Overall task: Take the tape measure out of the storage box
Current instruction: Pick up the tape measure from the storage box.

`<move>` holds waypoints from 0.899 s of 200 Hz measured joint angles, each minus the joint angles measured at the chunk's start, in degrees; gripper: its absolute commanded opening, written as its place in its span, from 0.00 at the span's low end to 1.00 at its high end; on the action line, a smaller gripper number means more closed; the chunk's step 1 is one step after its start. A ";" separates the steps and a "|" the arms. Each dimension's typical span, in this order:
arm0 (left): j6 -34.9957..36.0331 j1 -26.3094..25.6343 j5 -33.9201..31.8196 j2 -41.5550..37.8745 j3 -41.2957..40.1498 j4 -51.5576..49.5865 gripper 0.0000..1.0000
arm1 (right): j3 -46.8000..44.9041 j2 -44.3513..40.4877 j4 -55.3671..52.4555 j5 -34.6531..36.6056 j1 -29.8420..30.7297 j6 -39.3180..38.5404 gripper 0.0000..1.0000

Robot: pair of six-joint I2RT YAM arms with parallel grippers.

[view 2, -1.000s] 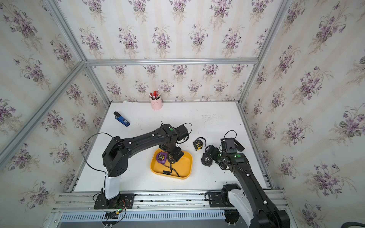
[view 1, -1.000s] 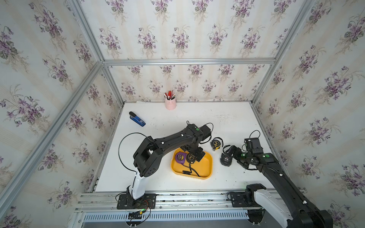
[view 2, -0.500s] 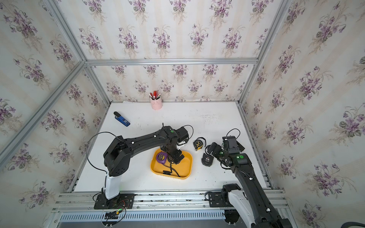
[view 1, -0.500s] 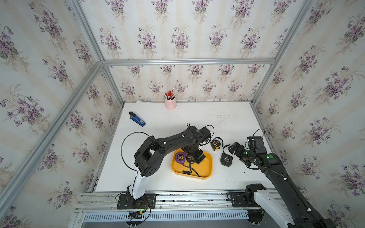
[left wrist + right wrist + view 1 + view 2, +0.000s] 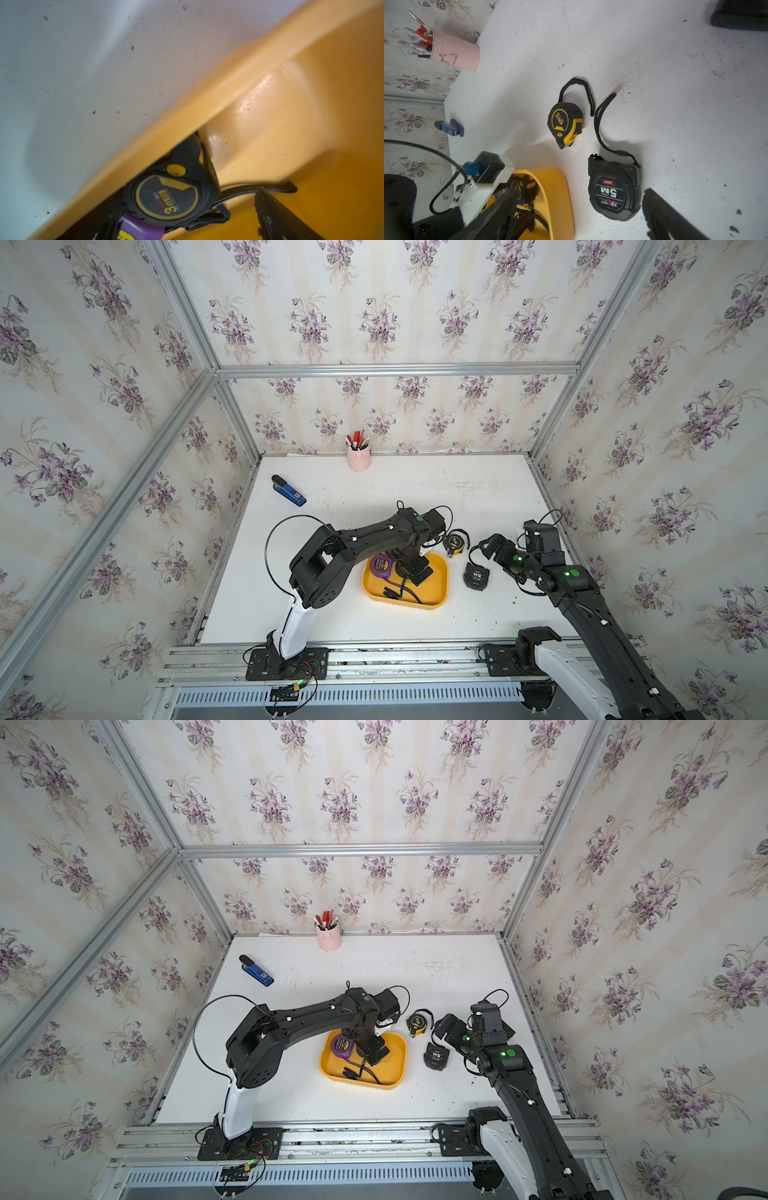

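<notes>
White counter [image 5: 415,489] is bearing the storage box [image 5: 434,605], the left gripper [image 5: 412,572] gaping wide around its black-yellow tape measure [image 5: 168,197]. Closing may be snagging the purple tape measure [image 5: 381,565] just beside it.

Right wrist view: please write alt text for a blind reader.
Two tape measures lie on a white table, one black-and-yellow marked 3 m, one black marked 5M, beside a yellow storage box that the left arm reaches into. A pink pen cup and a blue stapler are farther off.
</notes>
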 measured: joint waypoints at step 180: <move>-6.25 -4.90 -12.02 -1.95 -5.46 7.67 0.97 | -0.02 1.62 6.69 -2.12 0.00 -0.57 0.96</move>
